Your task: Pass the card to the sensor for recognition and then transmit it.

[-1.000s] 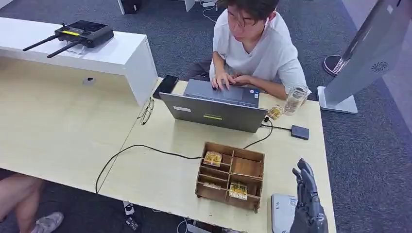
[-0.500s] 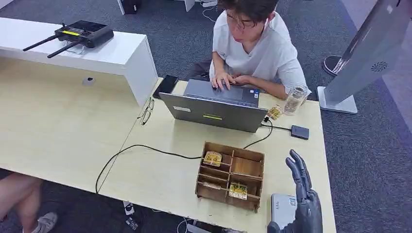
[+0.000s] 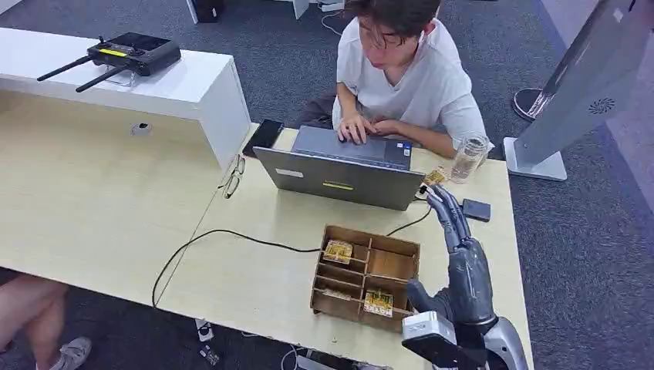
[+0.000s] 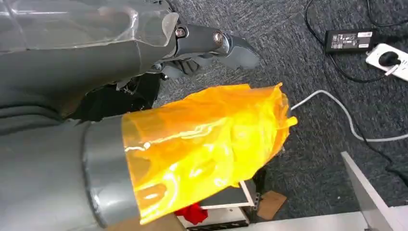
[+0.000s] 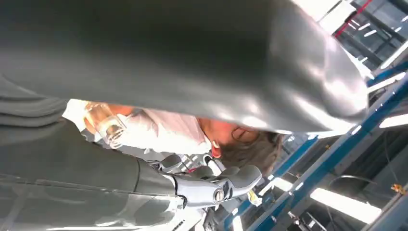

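We see no writing we can read — the labels on the laptop (image 3: 339, 176) lid are too small. The wooden compartment box (image 3: 365, 278) is our landmark: small yellow-printed cards (image 3: 338, 250) lie in its slots, one at the far left, another (image 3: 378, 301) at the near edge. Just right of the box our right hand (image 3: 461, 262) is raised with dark fingers (image 3: 449, 210) stretched apart, holding nothing. A person types beyond the box. In the left wrist view our left hand (image 4: 207, 41) hangs over grey carpet — whether it is open or closed we cannot tell.
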Available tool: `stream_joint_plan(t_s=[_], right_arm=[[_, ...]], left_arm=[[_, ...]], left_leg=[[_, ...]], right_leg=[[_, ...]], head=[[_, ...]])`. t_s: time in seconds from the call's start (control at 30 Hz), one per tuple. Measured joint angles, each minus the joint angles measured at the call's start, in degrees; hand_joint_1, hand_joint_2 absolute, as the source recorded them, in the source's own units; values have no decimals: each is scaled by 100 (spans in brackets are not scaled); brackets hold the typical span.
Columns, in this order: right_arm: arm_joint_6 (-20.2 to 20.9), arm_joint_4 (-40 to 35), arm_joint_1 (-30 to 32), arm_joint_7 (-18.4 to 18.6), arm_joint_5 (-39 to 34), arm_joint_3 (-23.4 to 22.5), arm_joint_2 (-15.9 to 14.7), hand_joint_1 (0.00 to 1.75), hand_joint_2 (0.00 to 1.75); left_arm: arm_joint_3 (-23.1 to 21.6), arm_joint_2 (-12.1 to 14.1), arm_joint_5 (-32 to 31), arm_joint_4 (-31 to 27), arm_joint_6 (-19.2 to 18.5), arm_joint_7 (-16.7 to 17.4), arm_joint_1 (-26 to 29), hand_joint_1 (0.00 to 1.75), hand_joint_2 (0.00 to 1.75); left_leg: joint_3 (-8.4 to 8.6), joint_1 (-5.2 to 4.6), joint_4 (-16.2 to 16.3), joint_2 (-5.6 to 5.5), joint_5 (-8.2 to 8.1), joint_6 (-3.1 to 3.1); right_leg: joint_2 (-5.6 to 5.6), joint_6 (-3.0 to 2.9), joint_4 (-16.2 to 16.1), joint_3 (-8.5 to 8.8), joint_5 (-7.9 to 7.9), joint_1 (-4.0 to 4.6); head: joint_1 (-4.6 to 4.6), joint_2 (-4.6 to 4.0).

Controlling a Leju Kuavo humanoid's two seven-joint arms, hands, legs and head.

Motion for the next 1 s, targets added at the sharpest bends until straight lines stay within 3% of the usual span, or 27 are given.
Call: stream_joint_plan(t_s=[0.6,1.0], right_arm=[[472,903,-1229,205,11,225,166,0,0],[490,1320,-1654,83,-123,450,302,0,0]], left_arm=[[-249,92,-22,22,-94,101,-18,0,0],[-424,175,-125,55,-111,179,6,0,0]], left_leg=[[-4,1,0,-5,2,-1],[-4,1,0,-7,4,-1]], right_leg=[[-3,0,1,-2,1,1],[-4,-1,1,-3,1,1]], head=[[2,0],[0,0]])
